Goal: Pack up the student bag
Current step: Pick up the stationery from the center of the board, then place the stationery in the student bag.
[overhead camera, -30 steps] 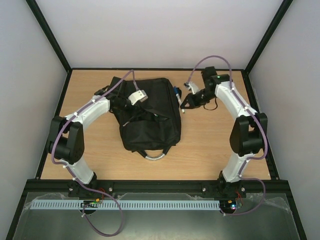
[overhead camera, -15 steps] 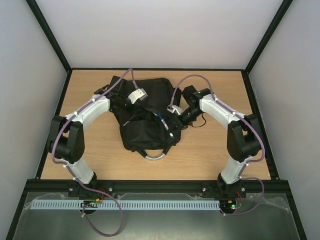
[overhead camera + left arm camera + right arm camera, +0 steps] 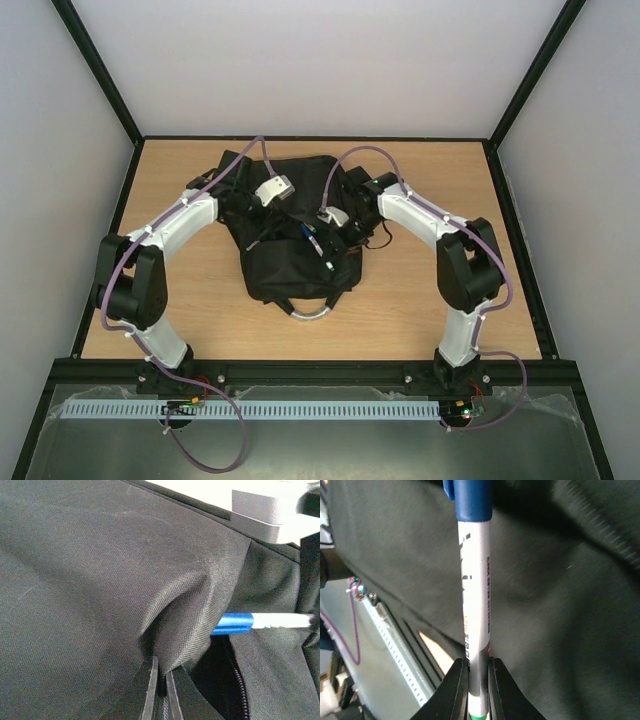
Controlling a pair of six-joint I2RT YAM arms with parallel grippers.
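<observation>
- The table carries the student bag, lying flat at its middle between the 2 arms.
- The left arm bends in over the bag's upper part. The left gripper has its jaws pinched together on a raised fold of bag fabric.
- The right arm curls in from the right. The right gripper is clamped on a white pen, whose blue cap sits just beside that fold.
</observation>
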